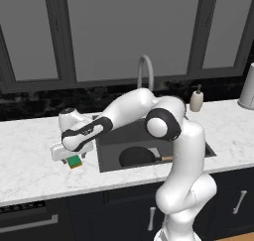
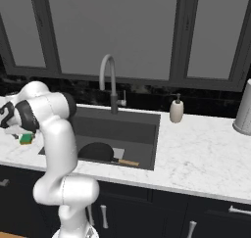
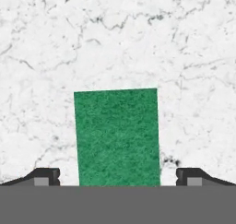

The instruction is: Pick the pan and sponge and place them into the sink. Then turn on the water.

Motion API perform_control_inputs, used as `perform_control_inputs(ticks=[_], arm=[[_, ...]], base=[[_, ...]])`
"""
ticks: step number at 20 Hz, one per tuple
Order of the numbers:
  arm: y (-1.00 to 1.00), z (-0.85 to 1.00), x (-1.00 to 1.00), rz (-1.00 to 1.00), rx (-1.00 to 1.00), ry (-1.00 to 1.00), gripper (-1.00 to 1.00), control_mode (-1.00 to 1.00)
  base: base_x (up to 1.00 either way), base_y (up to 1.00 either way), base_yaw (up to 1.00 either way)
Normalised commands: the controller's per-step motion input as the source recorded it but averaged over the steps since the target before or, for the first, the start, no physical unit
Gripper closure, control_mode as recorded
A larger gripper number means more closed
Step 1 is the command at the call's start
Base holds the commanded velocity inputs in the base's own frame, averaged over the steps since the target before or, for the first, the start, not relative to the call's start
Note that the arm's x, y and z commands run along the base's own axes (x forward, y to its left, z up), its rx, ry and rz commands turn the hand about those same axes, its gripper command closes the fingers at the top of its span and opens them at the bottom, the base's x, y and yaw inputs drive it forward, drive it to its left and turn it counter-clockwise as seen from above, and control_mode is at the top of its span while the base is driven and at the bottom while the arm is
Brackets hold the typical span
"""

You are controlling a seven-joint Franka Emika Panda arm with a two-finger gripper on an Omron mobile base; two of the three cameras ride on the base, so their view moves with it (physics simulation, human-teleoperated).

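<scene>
Gripper (image 3: pixel 118 179) poised over the sponge (image 3: pixel 117 136), pointing straight down at the marble counter (image 3: pixel 184 57). Jaws stand wide apart — one fingertip (image 3: pixel 45 176) on each side of the green block, with a clear gap of counter between each tip and the sponge's long edges. Nothing held. Whether the tips have reached the sponge's level cannot be told from the hand view.

Sponge sits directly beneath the hand, between the fingers, slightly rotated against the line joining them. From the left base view it shows as a green top over an orange layer (image 1: pixel 74 161), just below the hand. The sink (image 1: pixel 111 136) lies off to the gripper's side, close by; the pan (image 1: pixel 138 156) already rests on its floor, wooden handle pointing away from the sponge. No stream at the faucet (image 1: pixel 145 69).

Risks, as judged:
- closing too high — the fingers would pinch only the soft top layer, and the sponge could slip out on the lift;
- the slight skew could twist the block as the jaws close;
- carrying low could clip the sink rim.

No brands, labels or legible writing anywhere — the soap dispenser (image 1: pixel 197 99) beyond the sink is plain.
</scene>
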Motion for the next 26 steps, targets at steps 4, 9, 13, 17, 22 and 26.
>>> perform_control_inputs(ticks=[4,9,13,17,22,26], arm=[[0.00,-0.31,0.12,0.00,0.00,0.00,-1.00,-1.00],[0.00,-0.30,0.05,0.00,0.00,0.00,-1.00,-1.00],[0.00,-0.28,0.00,0.00,0.00,0.00,1.00,-1.00],[0.00,-0.07,0.00,0.00,0.00,0.03,1.00,-1.00],[0.00,-0.04,0.00,0.00,0.00,0.03,1.00,-1.00],[-0.36,-0.04,-0.14,0.00,0.00,0.00,1.00,-1.00]], base=[[0.00,0.00,0.00],[0.00,0.00,0.00],[0.00,0.00,0.00],[0.00,0.00,0.00],[0.00,0.00,0.00],[0.00,0.00,0.00]])
